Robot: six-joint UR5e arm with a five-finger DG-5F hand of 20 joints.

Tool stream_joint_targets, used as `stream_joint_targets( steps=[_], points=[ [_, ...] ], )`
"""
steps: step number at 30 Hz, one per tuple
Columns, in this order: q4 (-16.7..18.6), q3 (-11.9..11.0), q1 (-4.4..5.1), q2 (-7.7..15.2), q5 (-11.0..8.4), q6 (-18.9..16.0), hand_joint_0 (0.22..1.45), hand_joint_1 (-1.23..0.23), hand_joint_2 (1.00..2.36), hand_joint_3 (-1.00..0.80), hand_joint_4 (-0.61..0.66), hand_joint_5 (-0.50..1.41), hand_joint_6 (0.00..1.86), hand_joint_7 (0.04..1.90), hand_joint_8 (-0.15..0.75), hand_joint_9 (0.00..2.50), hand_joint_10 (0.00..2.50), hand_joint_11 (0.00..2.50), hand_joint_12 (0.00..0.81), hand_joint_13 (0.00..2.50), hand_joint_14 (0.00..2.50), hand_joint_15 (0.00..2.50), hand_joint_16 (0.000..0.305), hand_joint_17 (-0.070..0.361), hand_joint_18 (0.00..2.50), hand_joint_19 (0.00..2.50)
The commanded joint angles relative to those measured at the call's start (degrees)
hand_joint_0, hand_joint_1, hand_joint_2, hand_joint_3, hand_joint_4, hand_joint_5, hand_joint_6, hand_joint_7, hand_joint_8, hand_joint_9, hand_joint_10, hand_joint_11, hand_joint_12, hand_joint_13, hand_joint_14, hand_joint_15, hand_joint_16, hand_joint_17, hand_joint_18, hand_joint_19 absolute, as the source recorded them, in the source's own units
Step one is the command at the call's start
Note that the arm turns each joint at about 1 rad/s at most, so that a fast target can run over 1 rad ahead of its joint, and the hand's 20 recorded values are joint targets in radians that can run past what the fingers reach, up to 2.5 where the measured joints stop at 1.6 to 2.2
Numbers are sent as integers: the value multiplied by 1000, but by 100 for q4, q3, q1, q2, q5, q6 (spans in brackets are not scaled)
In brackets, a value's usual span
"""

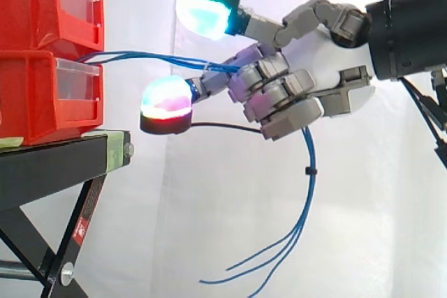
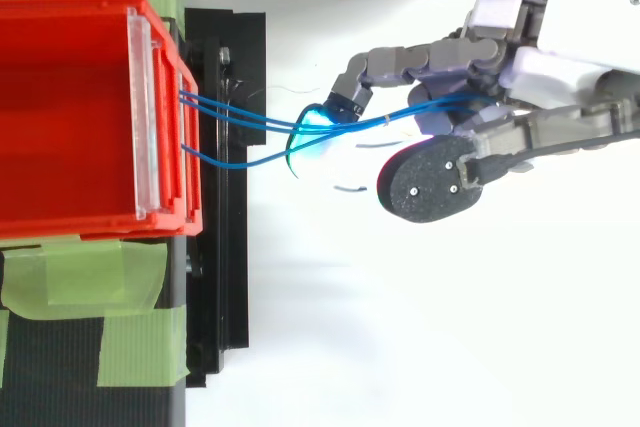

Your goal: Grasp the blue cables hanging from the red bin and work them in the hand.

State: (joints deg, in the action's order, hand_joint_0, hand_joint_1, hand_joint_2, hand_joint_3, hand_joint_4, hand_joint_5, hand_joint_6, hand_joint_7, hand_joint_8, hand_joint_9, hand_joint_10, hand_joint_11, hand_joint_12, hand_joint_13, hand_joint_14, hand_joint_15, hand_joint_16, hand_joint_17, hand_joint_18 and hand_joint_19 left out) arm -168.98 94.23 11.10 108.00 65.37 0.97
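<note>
**Robot hand clamped on blue cables beside stacked red bins**

Two red plastic bins [image 1: 31, 95] with clear front panels sit one on top of the other on a black metal stand [image 1: 49, 162], at the left of the side view. Strips of green tape [image 2: 80, 277] lie on the stand beside the bins. A white curtain [image 1: 209, 242] hangs behind everything.

A bundle of thin blue cables [image 1: 140, 54] comes out of the front of the bins, at the level where the two meet. It runs nearly level to the right, through open air and clear of the stand. There it enters the grey robot hand [image 1: 293, 95], which reaches in from the right.

The hand's fingers are curled round the blue cables and hold them against the palm. One finger stretches up and left above the cables, and another points toward the bins just below them. Their fingertip pads [image 1: 167, 99] glow green, cyan and red.

Below the hand the cables drop down in a loose curve, gathered by a small black band [image 1: 308, 171]. Their free ends fan out toward the lower left.
</note>
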Motion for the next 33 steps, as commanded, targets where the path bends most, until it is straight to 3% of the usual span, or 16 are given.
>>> stream_joint_targets(
  steps=[1, 5, 20, 24, 26, 33],
  points=[
    [-294, -273, -3, 2, -16, 8, 861, -595, 1002, -945, 288, 328, 10, 1171, 315, 707, 2500, 1886, 392, 932, 2500, 1409, 49, 110, 1409, 1689],
    [-391, -352, -3, 2, -7, 0, 889, -602, 1005, -875, 271, 358, 8, 1229, 320, 713, 2500, 1965, 391, 945, 2500, 1422, 48, 109, 1426, 1720],
    [-610, -484, -82, 2, -51, -9, 878, -605, 1004, -901, 286, 363, 7, 1246, 320, 702, 2500, 2053, 391, 947, 2500, 1443, 48, 109, 1435, 1716],
    [-645, -484, -126, 2, -262, 35, 875, -604, 1004, -899, 289, 362, 7, 1245, 318, 696, 2500, 2007, 393, 946, 2500, 1456, 48, 107, 1432, 1716],
    [-698, -484, -178, 55, -517, 140, 875, -603, 1004, -902, 274, 361, 7, 1246, 317, 697, 2500, 2010, 398, 948, 2500, 1426, 48, 109, 1432, 1710],
    [-698, -572, -249, 46, -526, 272, 887, -606, 1004, -902, 255, 375, 8, 1245, 318, 706, 2500, 2008, 389, 949, 2500, 1417, 48, 107, 1439, 1707]
  ],
)
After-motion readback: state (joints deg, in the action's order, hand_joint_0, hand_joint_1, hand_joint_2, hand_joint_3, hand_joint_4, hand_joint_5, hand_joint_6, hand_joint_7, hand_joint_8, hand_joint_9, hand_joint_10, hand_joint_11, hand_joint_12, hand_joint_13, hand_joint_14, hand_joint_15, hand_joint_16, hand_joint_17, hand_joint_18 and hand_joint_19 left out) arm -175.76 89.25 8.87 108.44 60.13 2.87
